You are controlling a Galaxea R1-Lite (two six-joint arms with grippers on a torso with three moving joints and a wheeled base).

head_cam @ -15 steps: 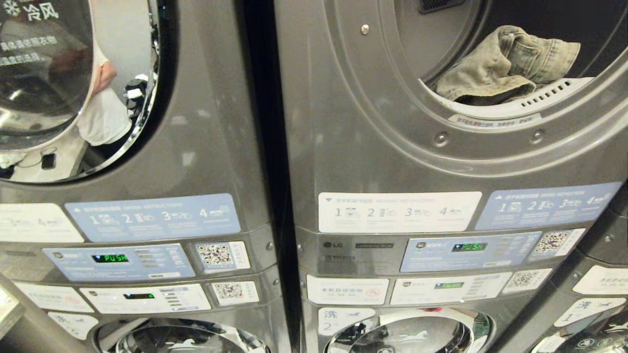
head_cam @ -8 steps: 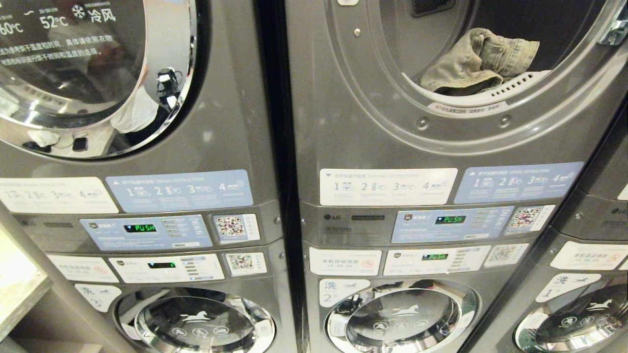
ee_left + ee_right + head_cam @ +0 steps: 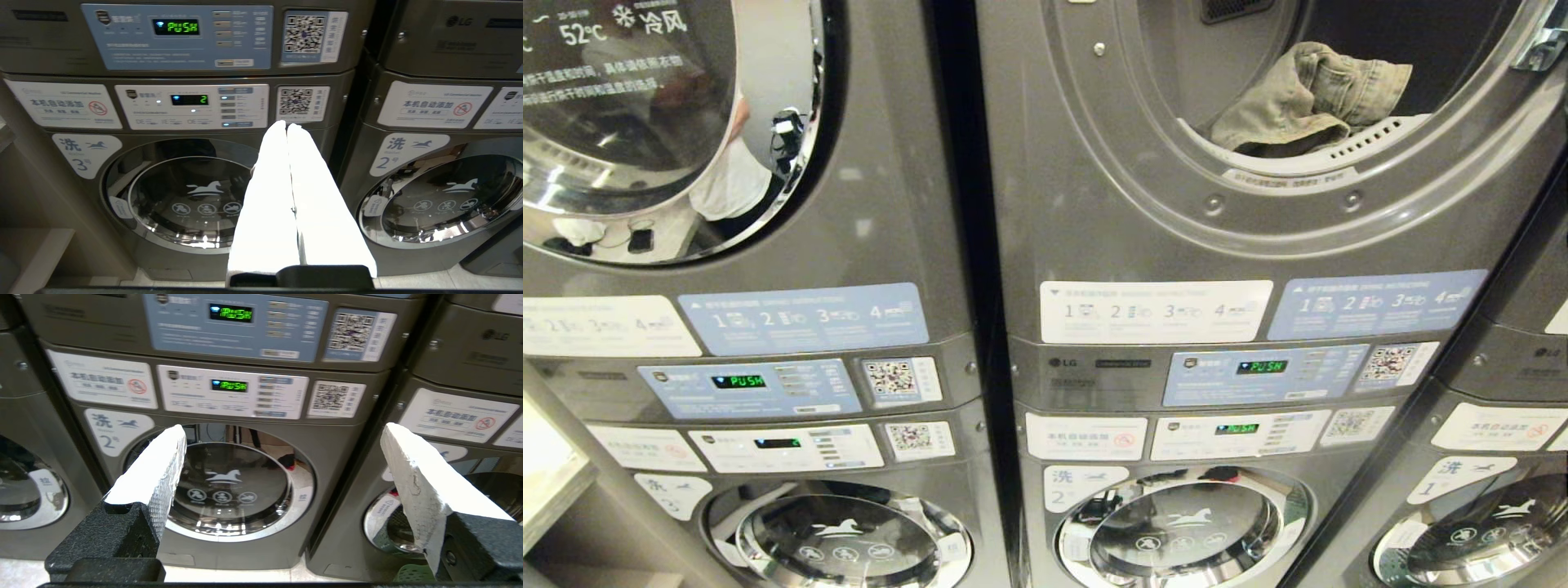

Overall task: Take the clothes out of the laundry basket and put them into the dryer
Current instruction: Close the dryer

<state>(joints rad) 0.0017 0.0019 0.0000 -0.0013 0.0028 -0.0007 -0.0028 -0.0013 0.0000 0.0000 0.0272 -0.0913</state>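
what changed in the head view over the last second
Only the camera moved: the whole picture slid, so the dryer opening sits higher and further left and more of the lower washer doors shows. The denim garment lies unmoved on the drum's lip. Neither claw took or released anything.

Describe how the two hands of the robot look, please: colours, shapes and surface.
Each hand has two long white fingers on black mounts. The left hand shows smooth, tapering fingers. The right hand shows wedge-shaped fingers with a rough, textured inner face and grainy black brackets. No cables or markings are visible.
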